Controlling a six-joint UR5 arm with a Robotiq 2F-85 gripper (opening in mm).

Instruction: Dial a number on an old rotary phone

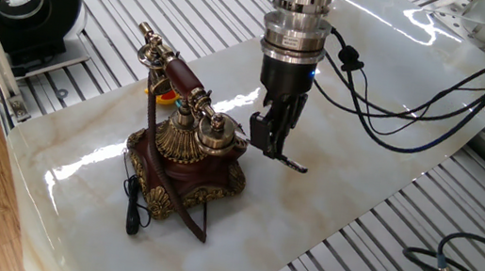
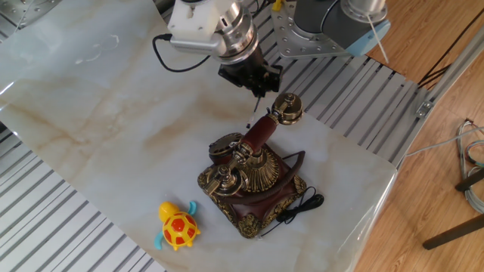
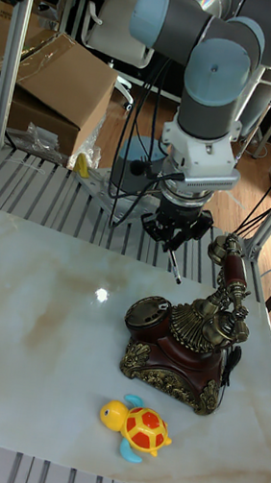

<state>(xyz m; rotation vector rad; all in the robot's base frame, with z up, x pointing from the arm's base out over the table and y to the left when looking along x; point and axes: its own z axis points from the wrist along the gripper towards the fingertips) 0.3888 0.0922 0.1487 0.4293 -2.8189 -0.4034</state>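
While clamped on a slim pen (image 1: 288, 160), gripper (image 1: 271, 138) hangs just beside the rotary phone (image 1: 185, 151), dial side.

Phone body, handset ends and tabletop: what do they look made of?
The phone body looks like glossy red-brown lacquered wood or plastic; it shines. Its filigree and handset ends look like polished brass, gold and reflective. The table looks like polished marble or an imitation: veined, mirror-like glare.

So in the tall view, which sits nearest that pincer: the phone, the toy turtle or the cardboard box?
1. Old rotary phone, just below and right of the pincer.
2. Toy turtle, at the table's front.
3. Cardboard box, off the table, far left.
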